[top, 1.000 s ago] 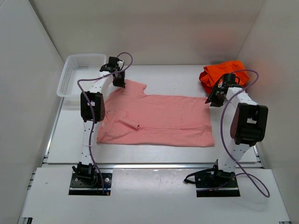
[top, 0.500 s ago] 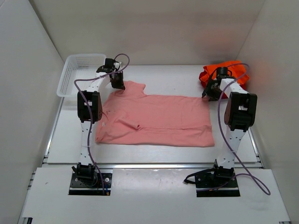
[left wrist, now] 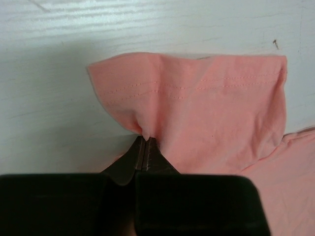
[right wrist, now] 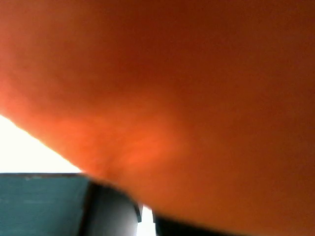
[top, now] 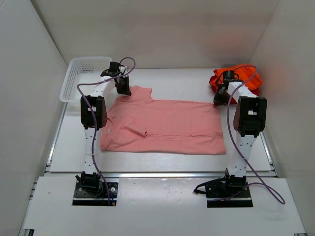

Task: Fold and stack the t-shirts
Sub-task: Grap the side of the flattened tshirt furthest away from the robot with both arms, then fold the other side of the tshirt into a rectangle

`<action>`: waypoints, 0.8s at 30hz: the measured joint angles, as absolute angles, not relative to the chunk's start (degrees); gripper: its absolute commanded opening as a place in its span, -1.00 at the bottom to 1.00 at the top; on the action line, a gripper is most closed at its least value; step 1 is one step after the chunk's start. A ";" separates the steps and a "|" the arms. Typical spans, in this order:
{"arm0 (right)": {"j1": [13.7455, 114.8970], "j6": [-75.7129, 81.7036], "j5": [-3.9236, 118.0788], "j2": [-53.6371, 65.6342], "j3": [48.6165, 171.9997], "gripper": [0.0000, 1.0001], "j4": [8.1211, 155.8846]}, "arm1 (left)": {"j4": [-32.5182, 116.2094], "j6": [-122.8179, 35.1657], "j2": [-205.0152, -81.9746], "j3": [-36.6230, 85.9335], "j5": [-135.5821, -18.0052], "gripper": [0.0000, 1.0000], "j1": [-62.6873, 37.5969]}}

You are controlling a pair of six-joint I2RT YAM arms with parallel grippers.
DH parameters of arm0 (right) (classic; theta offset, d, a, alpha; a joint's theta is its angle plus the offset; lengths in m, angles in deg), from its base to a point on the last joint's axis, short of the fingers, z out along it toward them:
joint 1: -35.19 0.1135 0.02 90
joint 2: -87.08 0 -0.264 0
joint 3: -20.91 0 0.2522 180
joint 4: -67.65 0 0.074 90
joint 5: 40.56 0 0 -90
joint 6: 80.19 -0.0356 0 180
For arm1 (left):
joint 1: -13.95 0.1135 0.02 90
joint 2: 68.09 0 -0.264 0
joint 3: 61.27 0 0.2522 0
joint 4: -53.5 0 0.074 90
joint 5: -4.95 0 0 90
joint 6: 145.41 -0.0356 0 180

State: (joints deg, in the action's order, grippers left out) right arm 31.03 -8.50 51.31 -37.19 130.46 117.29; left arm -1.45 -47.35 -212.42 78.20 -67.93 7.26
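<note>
Left gripper (left wrist: 145, 146): fingers pressed together, pinching a fold of the pink shirt (left wrist: 206, 103) at its sleeve, upper left of centre in the top view. Right gripper (top: 217, 101): fingers closed at that shirt's upper-right corner; whether they caught cloth could not be told. The pink shirt lay spread across mid-frame on the table (top: 162, 162). Orange shirt (top: 246, 73): bunched, upper right. Basket (top: 69, 84): upper left

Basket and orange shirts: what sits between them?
Top view: the left pincer pinching the sleeve of the pink shirt beside the basket, then bare table up to the orange shirts.
</note>
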 measured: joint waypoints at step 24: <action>29.13 -3.23 57.78 -9.52 100.23 -1.00 107.10 | 8.41 -48.23 -170.96 29.37 -66.66 -1.00 10.05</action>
State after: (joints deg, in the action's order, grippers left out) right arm 29.13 -3.23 57.78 -9.52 100.23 107.10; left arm 8.41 -48.23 -170.96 29.37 -66.66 10.05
